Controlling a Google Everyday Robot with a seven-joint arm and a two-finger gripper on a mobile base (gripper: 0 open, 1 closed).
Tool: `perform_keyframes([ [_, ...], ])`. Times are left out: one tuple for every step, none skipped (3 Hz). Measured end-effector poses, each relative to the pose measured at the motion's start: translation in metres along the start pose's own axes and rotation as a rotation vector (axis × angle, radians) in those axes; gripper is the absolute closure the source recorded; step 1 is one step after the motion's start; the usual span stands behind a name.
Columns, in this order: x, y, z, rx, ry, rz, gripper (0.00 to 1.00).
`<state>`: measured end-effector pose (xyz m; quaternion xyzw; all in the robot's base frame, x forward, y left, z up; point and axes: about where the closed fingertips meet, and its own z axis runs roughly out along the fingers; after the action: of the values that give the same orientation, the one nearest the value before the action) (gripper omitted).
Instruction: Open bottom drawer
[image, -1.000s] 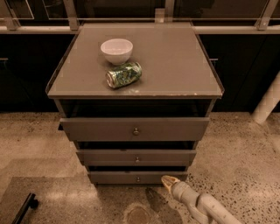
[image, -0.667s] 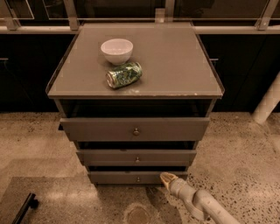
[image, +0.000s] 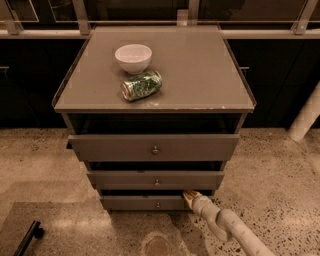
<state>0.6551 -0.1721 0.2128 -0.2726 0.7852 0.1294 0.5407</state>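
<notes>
Pale hand (image: 190, 198) against right end of bottom drawer (image: 145, 203) front.

Dim warm light, deep shadows, jaws lit at bottom drawer (image: 140, 202)

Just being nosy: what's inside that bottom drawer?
Only a dark slit shows above the bottom drawer front; anything inside is hidden under the middle drawer. The claw is at the bottom drawer's right end.

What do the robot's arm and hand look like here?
A pale cream, tube-shaped arm with rounded joint segments; its hand has a yellowish-tan tip, by the right end of the bottom drawer. No cables or markings show.
</notes>
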Motion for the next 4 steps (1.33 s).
perform_keyframes([
  [0.0,-0.009,0.018,0.018,0.008,-0.003,1.0],
  [0.005,-0.015,0.046,0.027,0.041,-0.006,1.0],
  [0.005,-0.015,0.046,0.027,0.042,-0.007,1.0],
  [0.005,-0.013,0.047,0.002,0.055,-0.028,1.0],
])
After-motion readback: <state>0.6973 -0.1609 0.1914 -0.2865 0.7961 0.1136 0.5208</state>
